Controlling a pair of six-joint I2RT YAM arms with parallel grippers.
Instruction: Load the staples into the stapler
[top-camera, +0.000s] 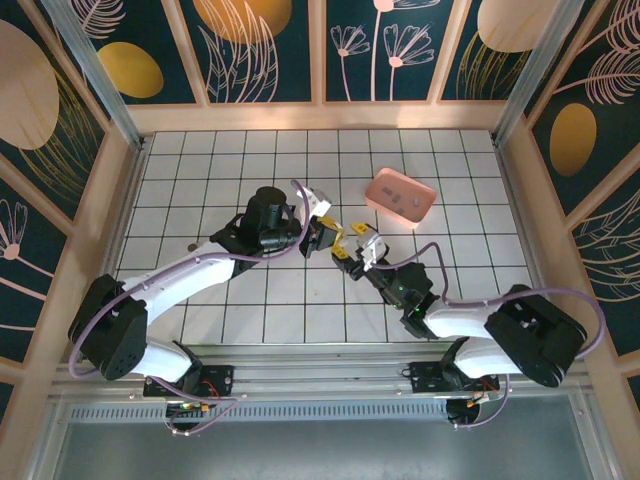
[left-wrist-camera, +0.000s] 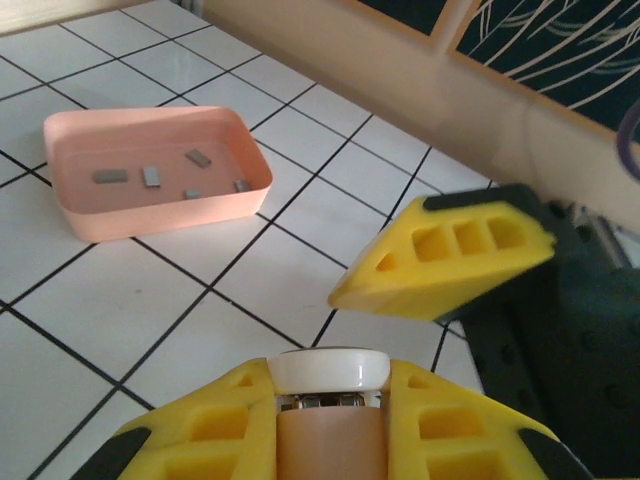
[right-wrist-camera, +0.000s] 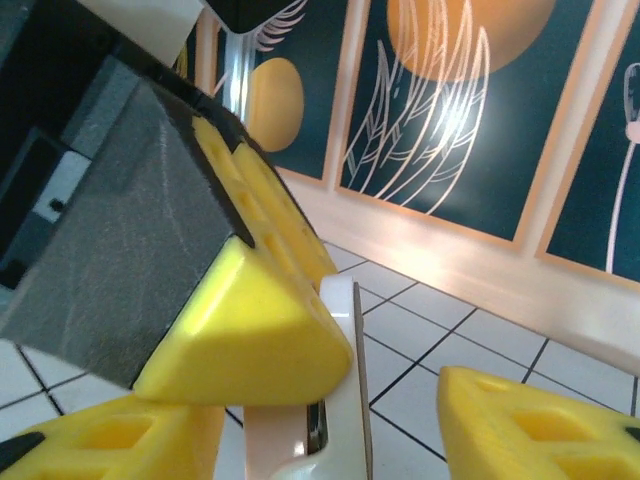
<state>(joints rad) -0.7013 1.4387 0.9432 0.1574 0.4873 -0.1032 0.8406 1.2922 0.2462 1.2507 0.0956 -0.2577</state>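
Whitish stapler (left-wrist-camera: 328, 370), pink tray (left-wrist-camera: 160, 215), grey staples (left-wrist-camera: 110, 176)

Stapler (left-wrist-camera: 328, 371): whitish end cap, grey metal rail beneath, gripped end-on between left fingers (left-wrist-camera: 455, 432). Staples (left-wrist-camera: 110, 176): several small grey strips, scattered loose in pink tray (left-wrist-camera: 150, 218).

My left arm (top-camera: 190, 275) and right arm (top-camera: 462, 322) are white shells with black joints, each trailing a purple cable (top-camera: 597, 315). My left end effector (top-camera: 328, 237) and right end effector (top-camera: 349, 251) wear yellow wedge fingers (left-wrist-camera: 450, 440) with square cut-outs and black mounts.

No readable text, labels, or numbers appear anywhere.
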